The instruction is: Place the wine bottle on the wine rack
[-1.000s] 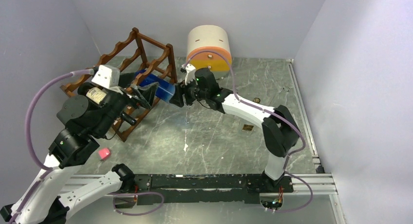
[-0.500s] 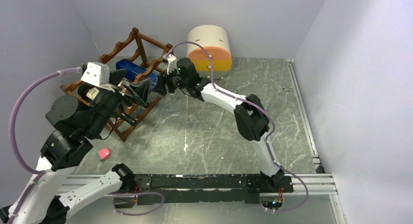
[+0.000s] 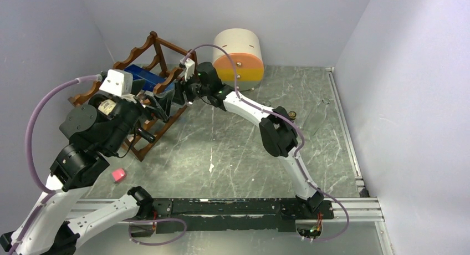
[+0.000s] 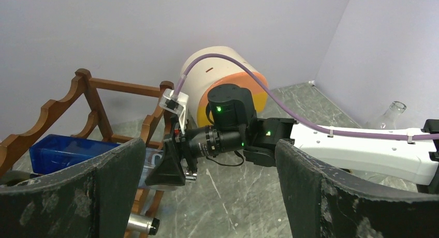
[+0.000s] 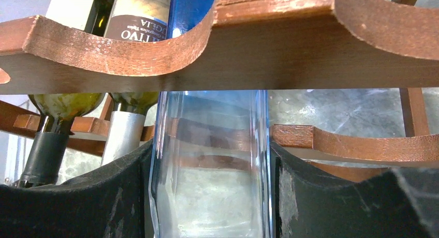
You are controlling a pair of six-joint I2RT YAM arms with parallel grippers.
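Note:
The wine bottle (image 3: 145,76), blue glass with a clear end, lies under the top rail of the reddish-brown wine rack (image 3: 138,47). My right gripper (image 3: 180,91) is shut on its clear end at the rack's right side. In the right wrist view the bottle (image 5: 212,160) fills the gap between the pads of the right gripper (image 5: 212,196) and passes under a scalloped rail (image 5: 259,46). My left gripper (image 3: 158,105) is open and empty in front of the rack. The left wrist view shows the bottle (image 4: 67,152), the right gripper (image 4: 168,168) and the left gripper (image 4: 207,196).
Other bottles lie in the lower tiers: a green one (image 5: 62,108) and a silver-foiled neck (image 5: 121,134). A cream-and-orange drawer box (image 3: 238,52) stands behind the right arm. A pink object (image 3: 117,174) lies near the left arm. A clear glass flask (image 4: 391,116) stands at the right.
My right arm has stretched left and back, pushing the blue bottle further in under the rack's top rail. My left gripper has shifted slightly beside the rack, still open.

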